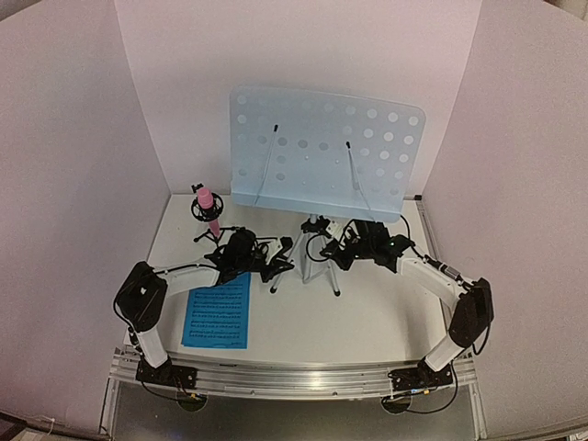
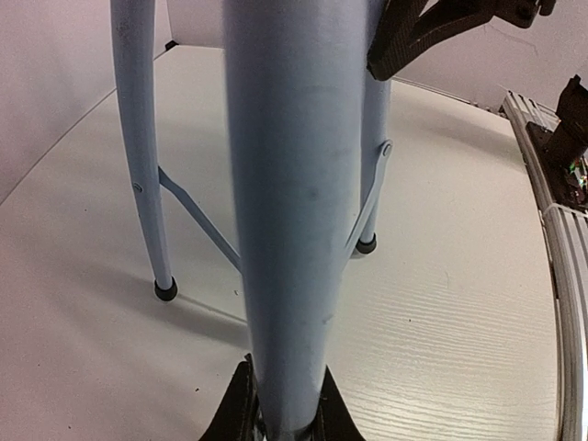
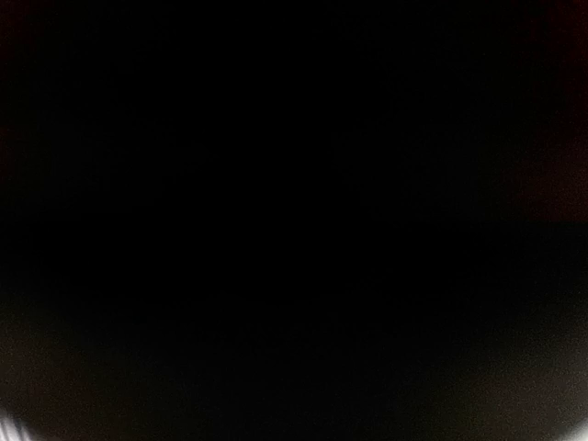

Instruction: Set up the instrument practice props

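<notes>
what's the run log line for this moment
left gripper: shut on leg | right gripper: shut by tripod top | desk: up on tripod | sheet: flat on table

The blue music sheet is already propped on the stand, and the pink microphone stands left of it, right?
Not quite: the top view shows the blue music sheet lying flat on the table, not on the stand. The pink microphone does stand left of it.
</notes>
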Robot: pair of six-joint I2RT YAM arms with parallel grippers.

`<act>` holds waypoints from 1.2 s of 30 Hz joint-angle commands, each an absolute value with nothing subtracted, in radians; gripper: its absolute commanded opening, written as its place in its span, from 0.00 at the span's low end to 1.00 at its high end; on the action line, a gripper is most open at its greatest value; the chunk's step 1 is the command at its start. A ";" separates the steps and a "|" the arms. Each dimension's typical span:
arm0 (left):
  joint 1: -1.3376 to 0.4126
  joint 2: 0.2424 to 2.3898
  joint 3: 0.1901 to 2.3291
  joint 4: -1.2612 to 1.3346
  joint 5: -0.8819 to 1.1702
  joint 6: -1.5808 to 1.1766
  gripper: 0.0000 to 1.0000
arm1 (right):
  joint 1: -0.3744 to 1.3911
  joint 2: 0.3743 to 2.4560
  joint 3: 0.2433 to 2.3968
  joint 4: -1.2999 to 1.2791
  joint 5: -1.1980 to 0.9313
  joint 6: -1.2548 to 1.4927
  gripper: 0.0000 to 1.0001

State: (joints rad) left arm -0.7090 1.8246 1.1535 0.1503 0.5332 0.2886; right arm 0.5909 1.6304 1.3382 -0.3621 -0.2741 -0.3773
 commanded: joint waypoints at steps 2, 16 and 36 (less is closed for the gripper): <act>-0.653 1.720 1.086 0.014 0.549 0.330 0.00 | 0.530 1.576 1.350 -0.725 -0.040 -0.488 0.00; -0.655 1.689 1.019 -0.084 0.523 0.462 0.00 | 0.589 1.549 1.290 -0.877 0.139 -0.583 0.00; -0.629 1.651 1.059 -0.261 0.539 0.509 0.00 | 0.548 1.559 1.304 -0.955 0.124 -0.652 0.00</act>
